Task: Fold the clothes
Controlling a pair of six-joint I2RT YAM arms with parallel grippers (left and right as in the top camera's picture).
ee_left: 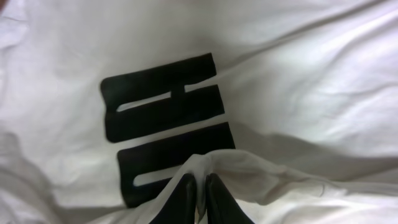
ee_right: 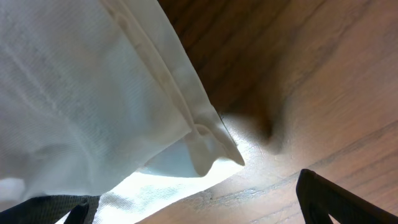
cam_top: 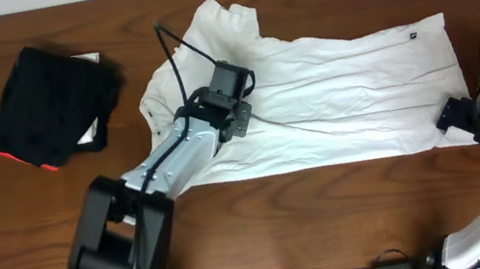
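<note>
— Where is the white T-shirt (cam_top: 349, 87) being kept?

— It is being laid out, wrinkled, across the middle of the wooden tabletop (cam_top: 334, 226), with its left end bunched up toward the far edge. A folded black garment (cam_top: 49, 103) with a red-orange edge is being left well apart from it, at the left side.

— And what is being done by the left hand (cam_top: 232, 75)?

— Its jaws are being held pressed together. A raised fold of the shirt's white cloth is being pinched between them, just beside the bold black lettering (ee_left: 165, 106) seen in the left wrist view.

— Is anything being gripped by the right hand (cam_top: 459, 112)?

— Nothing. Its jaws are being held spread wide, low over the tabletop at the shirt's right end. In the right wrist view, the shirt's hemmed corner (ee_right: 211, 143) is being shown just ahead of the two fingers (ee_right: 329, 199). Whether it is being touched by either cannot be told.
</note>
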